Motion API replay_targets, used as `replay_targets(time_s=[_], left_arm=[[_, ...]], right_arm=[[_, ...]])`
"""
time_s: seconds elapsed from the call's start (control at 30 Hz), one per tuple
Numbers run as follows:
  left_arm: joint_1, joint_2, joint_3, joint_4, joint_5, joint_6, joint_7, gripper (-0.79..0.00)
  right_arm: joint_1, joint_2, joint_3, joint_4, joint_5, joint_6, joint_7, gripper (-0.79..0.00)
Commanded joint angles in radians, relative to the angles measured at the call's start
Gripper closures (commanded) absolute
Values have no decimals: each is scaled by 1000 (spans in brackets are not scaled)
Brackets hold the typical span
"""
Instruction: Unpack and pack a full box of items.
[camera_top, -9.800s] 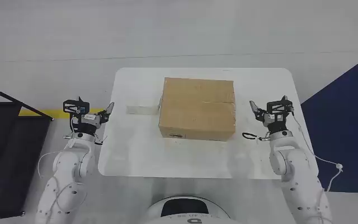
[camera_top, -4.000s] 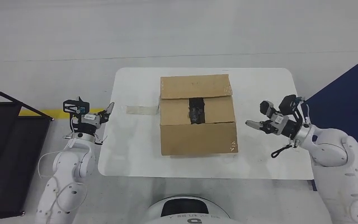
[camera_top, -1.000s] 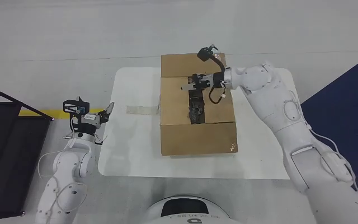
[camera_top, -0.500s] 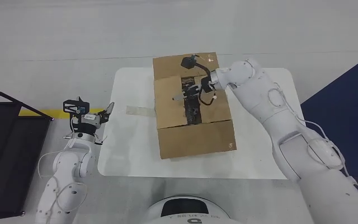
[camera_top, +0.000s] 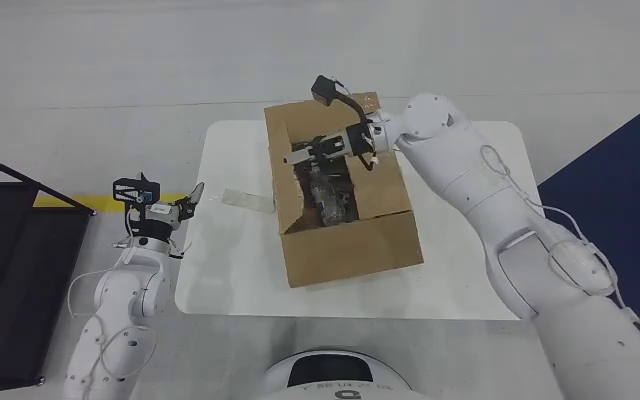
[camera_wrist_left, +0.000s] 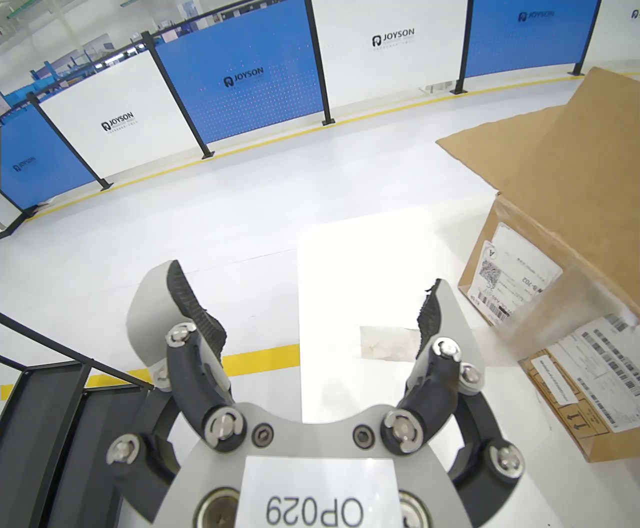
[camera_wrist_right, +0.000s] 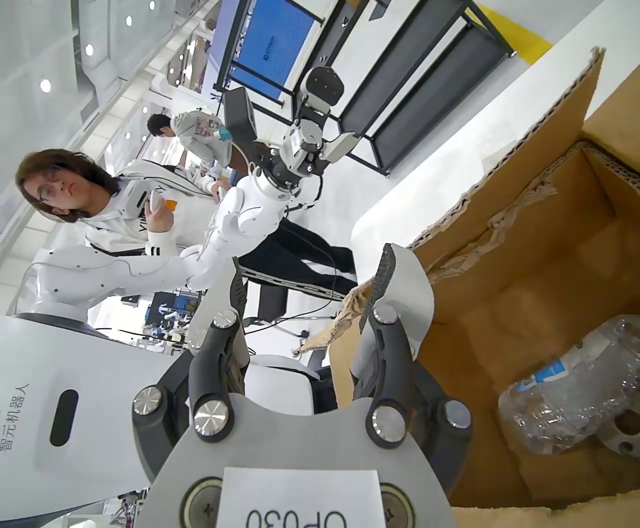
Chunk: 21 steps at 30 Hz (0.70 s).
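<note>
Brown corrugated cardboard, that's the box (camera_top: 345, 200), sitting mid-surface with its top flaps thrown open. Its long axis runs across the white surface (camera_top: 230, 270) but is skewed, the left end swung nearer the robot than the right. Inside, a crumpled clear plastic bottle (camera_wrist_right: 565, 400) with a blue label lies on its side on the box floor, and a grey rounded piece beside it is too cut off to identify. The right tool (camera_wrist_right: 310, 280) is over the box's left side with its fingers partly open, gripping nothing, and one ribbed pad is touching the torn, ragged edge of the left flap. The left tool (camera_wrist_left: 300, 285) hangs off the surface's left edge, well apart from the box, fingers wide and empty. White printed labels cover the box's side wall, and a pale strip of tape (camera_wrist_left: 390, 342) lies flat on the surface between that tool and the box.
</note>
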Motion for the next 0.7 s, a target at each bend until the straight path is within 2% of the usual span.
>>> replay_targets(time_s=[0.0, 0.07, 0.13, 0.3, 0.37, 0.47, 0.53, 0.6, 0.67], left_arm=[[0, 0, 0, 0, 0, 0, 0, -785], [0, 0, 0, 0, 0, 0, 0, -785], [0, 0, 0, 0, 0, 0, 0, -785], [0, 0, 0, 0, 0, 0, 0, -785], [0, 0, 0, 0, 0, 0, 0, -785], [0, 0, 0, 0, 0, 0, 0, -785], [2, -8, -23, -38, -182, -9, 35, -785], [29, -11, -68, -102, -419, -108, 19, -785], [57, -9, -100, -152, -444, -154, 27, -785]], right_arm=[[24, -12, -46, -1, -42, -7, -7, -508], [34, -30, -84, -5, -34, -16, -16, -554], [52, -49, -126, -10, -36, -17, -17, -563], [89, -108, -234, 38, -67, -24, -24, -477], [96, -138, -267, 79, -58, -22, -23, -416], [109, -175, -304, 135, -45, -20, -20, -425], [119, -194, -320, 167, -37, -22, -22, -434], [128, -210, -334, 199, -30, -28, -28, -453], [133, -219, -342, 219, -26, -33, -33, -456]])
